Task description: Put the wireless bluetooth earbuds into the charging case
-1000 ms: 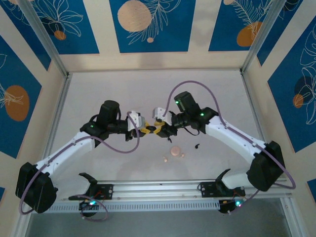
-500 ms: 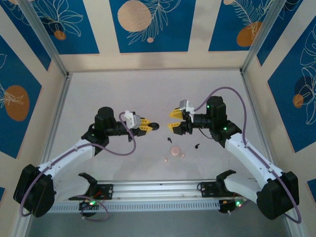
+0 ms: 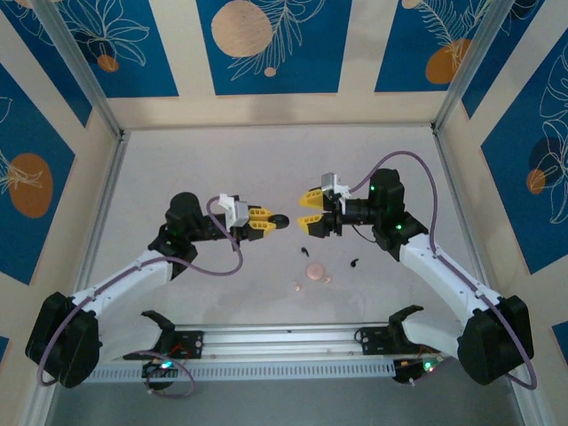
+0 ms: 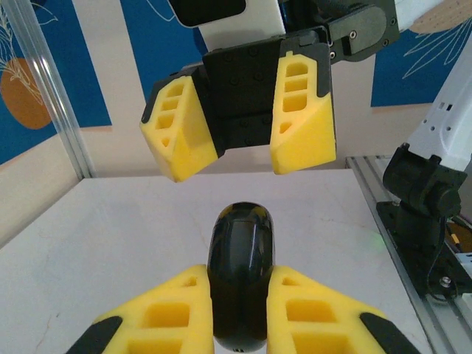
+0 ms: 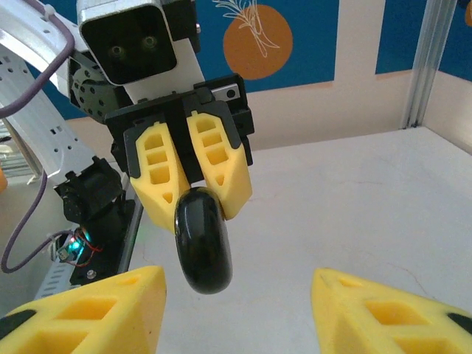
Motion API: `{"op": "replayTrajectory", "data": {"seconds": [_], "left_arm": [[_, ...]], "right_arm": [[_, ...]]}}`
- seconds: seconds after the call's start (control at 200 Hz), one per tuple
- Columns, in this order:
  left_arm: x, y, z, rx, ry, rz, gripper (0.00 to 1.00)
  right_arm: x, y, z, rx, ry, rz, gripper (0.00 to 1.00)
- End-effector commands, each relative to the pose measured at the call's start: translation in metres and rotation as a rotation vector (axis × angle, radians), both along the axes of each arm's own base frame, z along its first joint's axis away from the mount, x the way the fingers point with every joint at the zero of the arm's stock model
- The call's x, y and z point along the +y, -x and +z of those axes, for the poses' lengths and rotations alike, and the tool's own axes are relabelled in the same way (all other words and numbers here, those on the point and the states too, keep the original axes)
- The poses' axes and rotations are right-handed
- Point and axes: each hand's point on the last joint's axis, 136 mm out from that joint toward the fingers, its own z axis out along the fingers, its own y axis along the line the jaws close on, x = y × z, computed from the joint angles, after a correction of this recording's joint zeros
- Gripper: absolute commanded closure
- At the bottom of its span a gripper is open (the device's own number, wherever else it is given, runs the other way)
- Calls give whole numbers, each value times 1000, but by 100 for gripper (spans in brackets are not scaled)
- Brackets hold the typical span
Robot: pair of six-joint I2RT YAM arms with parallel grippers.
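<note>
Both hands sat tip to tip a second ago. They now face each other with a gap between them, each shifted slightly farther from the arm bases than half a second back.

The left hand (image 3: 269, 222) pinches the black charging case (image 4: 240, 258) between its yellow fingers (image 4: 177, 317). The case stands on edge and juts out past the fingertips, toward the right hand (image 3: 308, 213). In the right wrist view the case hangs straight ahead of the right hand, between the lines of its two fingers but not touching either.

The right hand is spread wide and grips nothing. The left wrist view shows its two yellow fingers just beyond and above the case, well parted.

The wireless bluetooth earbuds lie loose on the counter (image 3: 222, 169), on the arm-base side of the right hand and apart from both hands. One black earbud (image 3: 306, 252) lies nearly under the right hand's fingertips. A second black earbud (image 3: 354, 262) lies farther toward the right arm. Closer to the bases than these are a pale pink round case (image 3: 314, 270) and two pale pink earbuds (image 3: 298, 286), one on either side of it. They are too small here to tell whether they touch it.
</note>
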Motion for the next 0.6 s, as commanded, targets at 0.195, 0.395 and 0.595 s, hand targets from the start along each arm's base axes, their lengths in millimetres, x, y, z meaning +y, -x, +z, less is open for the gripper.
{"op": "replayTrajectory", "data": {"seconds": [0.195, 0.395, 0.595], "left_arm": [[0, 11, 11, -24, 59, -55, 85], [1, 13, 13, -31, 74, -62, 85], [1, 15, 15, -33, 86, -72, 85]], "right_arm": [[9, 5, 2, -5, -11, 54, 44], [18, 7, 3, -19, -1, 78, 44], [25, 10, 5, -21, -4, 121, 43]]}}
